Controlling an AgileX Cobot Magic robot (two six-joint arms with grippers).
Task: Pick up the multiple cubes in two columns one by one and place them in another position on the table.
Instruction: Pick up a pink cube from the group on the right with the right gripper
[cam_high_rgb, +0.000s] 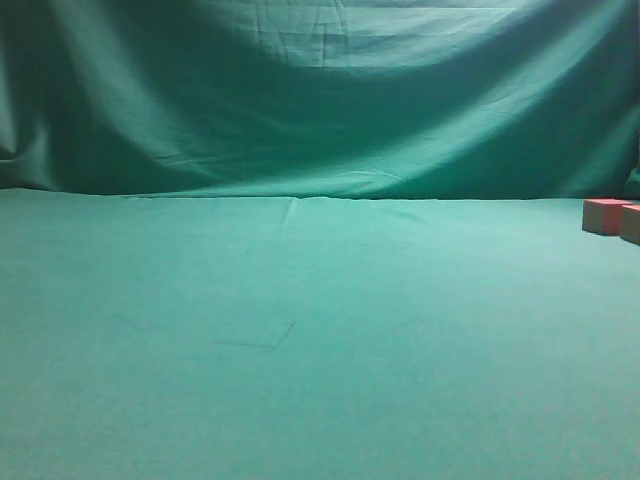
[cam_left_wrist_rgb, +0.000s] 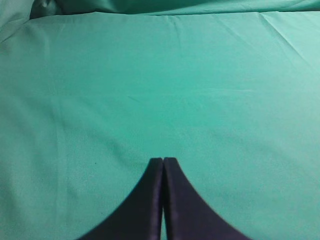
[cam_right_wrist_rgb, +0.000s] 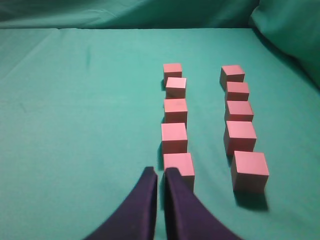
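Ten cubes (cam_right_wrist_rgb: 175, 111) sit on the table (cam_right_wrist_rgb: 80, 125) in two columns of five, seen from the right wrist view. Each column runs away from the camera, the two standing apart with bare green cloth between them. The right gripper (cam_right_wrist_rgb: 161, 172) hangs just before the nearest cube of the left column, its black fingers nearly pressed together and holding nothing. The left gripper (cam_left_wrist_rgb: 163, 160) is pressed together over bare cloth. In the exterior view only two cubes show at the right edge, one cut off.
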